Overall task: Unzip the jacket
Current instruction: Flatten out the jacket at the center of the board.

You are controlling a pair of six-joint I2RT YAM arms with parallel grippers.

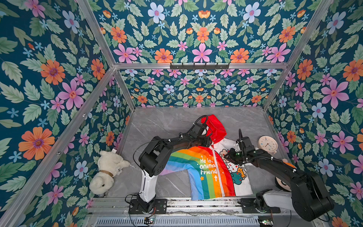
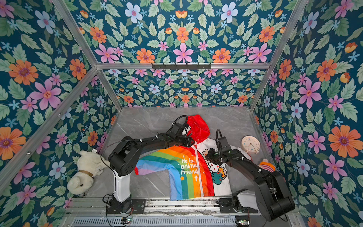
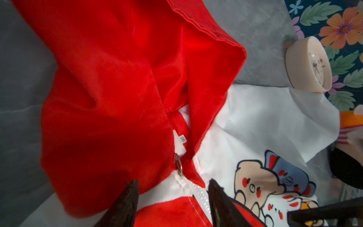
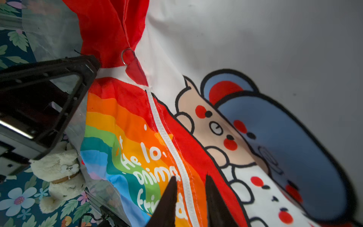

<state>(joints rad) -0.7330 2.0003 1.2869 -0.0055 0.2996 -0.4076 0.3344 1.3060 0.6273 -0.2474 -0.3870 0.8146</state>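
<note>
Three floral walls (image 1: 59,88) around one grey marble table (image 1: 167,121). Strip along the back wall bare. Second bare patch at the near left, between plush and rainbow sleeve.

Two black arms, left arm (image 1: 157,157) and right arm (image 1: 294,176), both reaching in over the cloth from the near rail.

One jacket (image 1: 196,167), flat and front up, centre-right of the table. Hem at the near edge, touching the rail. Red hood (image 1: 215,127) toward the back wall. Rainbow sleeve stretched toward the left wall.

One white plush (image 1: 106,173), against the left wall near the front corner, well apart from the jacket.

One round clock (image 1: 267,145), near the right wall, just beside the white sleeve.

One orange striped toy (image 2: 267,166), tucked behind the right arm by the right wall.

Left gripper (image 3: 173,182): jaws spread, tips on either side of the zipper's top end at the collar, pinching nothing.

Right gripper (image 4: 191,176): jaws narrowly apart, tips down on the chest, zipper tape running between them.

One white zipper (image 1: 217,171), closed along its full length.

One metal ring pull (image 3: 179,164), at the collar just beyond the left tips.
</note>
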